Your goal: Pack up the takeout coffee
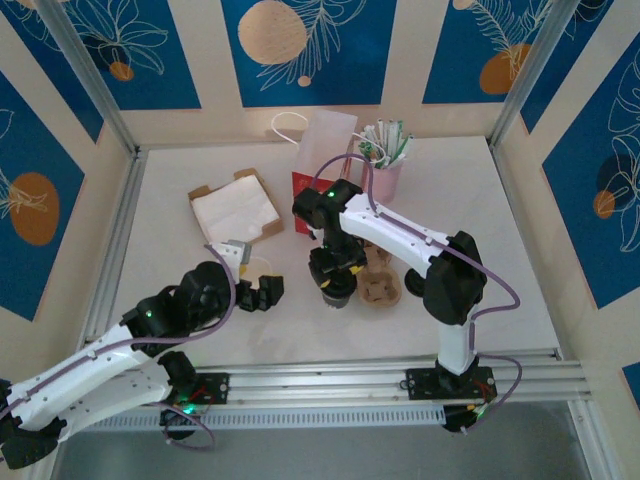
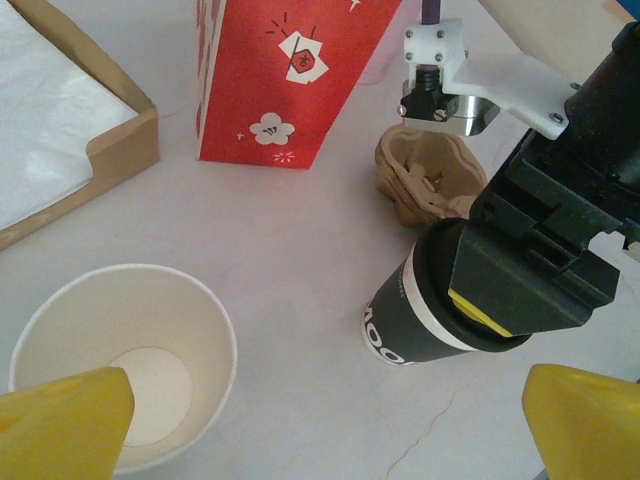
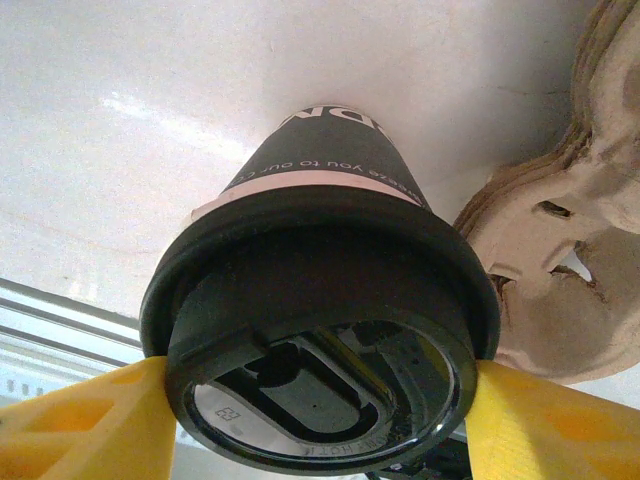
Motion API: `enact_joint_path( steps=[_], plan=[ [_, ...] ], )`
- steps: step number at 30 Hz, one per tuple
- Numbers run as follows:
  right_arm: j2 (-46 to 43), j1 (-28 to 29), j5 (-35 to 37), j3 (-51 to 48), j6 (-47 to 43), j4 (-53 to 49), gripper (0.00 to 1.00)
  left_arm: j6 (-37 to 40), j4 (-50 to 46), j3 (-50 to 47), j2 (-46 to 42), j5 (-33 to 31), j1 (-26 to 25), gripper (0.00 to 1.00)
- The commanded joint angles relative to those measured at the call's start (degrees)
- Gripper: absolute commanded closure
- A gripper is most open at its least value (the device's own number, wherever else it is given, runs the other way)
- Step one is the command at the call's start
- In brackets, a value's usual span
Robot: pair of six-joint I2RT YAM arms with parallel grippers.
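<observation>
The takeout coffee cup (image 2: 412, 318) is black with a black lid (image 3: 320, 330) and stands on the white table beside a brown pulp cup carrier (image 1: 382, 290). My right gripper (image 3: 320, 400) is shut on the cup at its lid, one yellow finger (image 3: 90, 420) pressed against each side. From above, the right gripper (image 1: 335, 268) comes down over the cup (image 1: 338, 292). A red paper bag (image 1: 322, 160) stands open behind them. My left gripper (image 2: 325, 430) hangs open near an empty white paper cup (image 2: 125, 360), holding nothing.
A flat cardboard box of white napkins (image 1: 235, 210) lies at the back left. A pink cup of stirrers and packets (image 1: 385, 160) stands to the right of the bag. The carrier (image 3: 560, 250) sits close to the held cup's right. Panel walls enclose the table.
</observation>
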Motion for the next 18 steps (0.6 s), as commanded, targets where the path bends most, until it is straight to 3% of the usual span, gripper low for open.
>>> enact_joint_path(
  steps=[1,18],
  plan=[
    [0.3,0.3,-0.4,-0.4,-0.3,-1.1,0.32,0.7,1.3,-0.1,-0.2,0.7,0.9,0.00],
    [2.2,0.6,-0.9,-0.9,0.0,-0.7,0.33,1.1,1.1,-0.1,-0.2,1.0,1.4,0.00]
  ],
)
